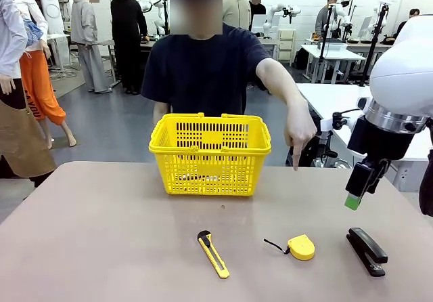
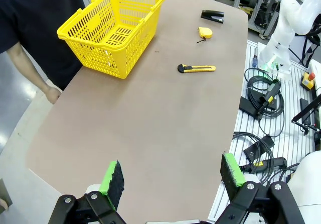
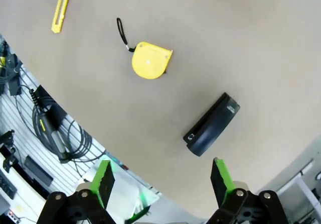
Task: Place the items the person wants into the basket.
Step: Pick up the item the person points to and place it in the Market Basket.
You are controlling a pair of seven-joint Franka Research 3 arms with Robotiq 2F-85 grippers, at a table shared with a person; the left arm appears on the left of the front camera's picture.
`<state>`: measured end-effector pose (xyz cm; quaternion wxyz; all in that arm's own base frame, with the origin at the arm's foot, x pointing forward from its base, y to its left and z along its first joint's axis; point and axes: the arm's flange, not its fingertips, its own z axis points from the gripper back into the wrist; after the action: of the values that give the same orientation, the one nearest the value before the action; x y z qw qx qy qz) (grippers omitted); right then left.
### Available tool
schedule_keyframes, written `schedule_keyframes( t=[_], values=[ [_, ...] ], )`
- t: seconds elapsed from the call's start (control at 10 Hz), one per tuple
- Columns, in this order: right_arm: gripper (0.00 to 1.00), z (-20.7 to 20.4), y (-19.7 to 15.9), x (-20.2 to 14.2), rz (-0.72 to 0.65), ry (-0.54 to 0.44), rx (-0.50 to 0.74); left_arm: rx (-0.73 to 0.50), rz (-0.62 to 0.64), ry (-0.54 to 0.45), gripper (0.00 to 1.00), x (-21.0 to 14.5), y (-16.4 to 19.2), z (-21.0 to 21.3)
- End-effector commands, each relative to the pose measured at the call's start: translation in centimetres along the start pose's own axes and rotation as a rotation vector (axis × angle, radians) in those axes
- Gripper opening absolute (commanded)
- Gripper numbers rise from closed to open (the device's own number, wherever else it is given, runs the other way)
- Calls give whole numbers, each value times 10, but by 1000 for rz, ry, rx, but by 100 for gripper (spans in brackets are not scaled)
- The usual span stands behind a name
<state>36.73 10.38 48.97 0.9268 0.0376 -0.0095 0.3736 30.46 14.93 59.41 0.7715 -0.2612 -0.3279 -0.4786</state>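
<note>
Brown table (image 1: pixel 101 234): tape measure (image 1: pixel 301 247) is lying lower right, between box cutter (image 1: pixel 214 254) and stapler (image 1: pixel 367 250). Right gripper (image 3: pixel 162 174) is hovering wide open and empty; best centring over the case, clear of the stapler. Left gripper (image 2: pixel 172 171) is likewise gaping, empty. Person's hand (image 1: pixel 298 136) is pointing down; basket (image 1: pixel 210 154) is sitting centre, beyond.

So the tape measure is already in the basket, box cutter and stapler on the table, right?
No. The front view shows the yellow tape measure on the table, between the box cutter and the stapler, not in the basket.
</note>
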Motion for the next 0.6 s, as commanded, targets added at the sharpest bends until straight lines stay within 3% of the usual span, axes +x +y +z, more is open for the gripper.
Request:
schedule_keyframes(
  t=[0.0, 0.5],
  values=[
    [100, 0, 2, 0, 4, 6, -2, -6, -14, -20, 100, 0, 0, 1],
    [100, 0, 2, 1, 6, 0, 0, -6, -14, -20, 100, 0, 0, 1]
  ],
)
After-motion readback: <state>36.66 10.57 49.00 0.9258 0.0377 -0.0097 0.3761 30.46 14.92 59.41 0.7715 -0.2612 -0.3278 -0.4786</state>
